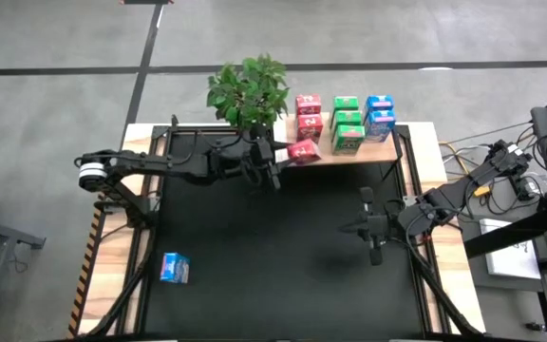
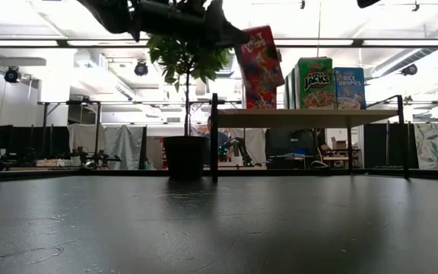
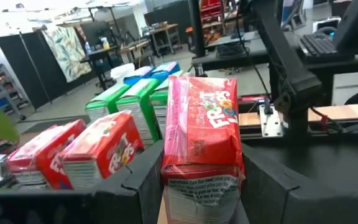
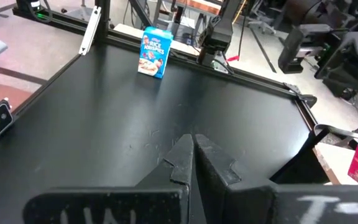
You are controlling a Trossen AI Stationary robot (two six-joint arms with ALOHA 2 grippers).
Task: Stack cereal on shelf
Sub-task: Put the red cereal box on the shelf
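High view: left gripper (image 1: 275,158) jaws hold a red box (image 1: 302,152) beside the plant (image 1: 248,90); right jaws closed.

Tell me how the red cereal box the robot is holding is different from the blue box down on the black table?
The red box is pinched in the left hand, up in the air and tilted beside the shelf. The blue box stands alone on the black table, near the left front corner, with nothing touching it. The red box says Froot Loops; the blue box says Rice Krispies. Both are small cardboard cereal boxes not yet on the shelf.
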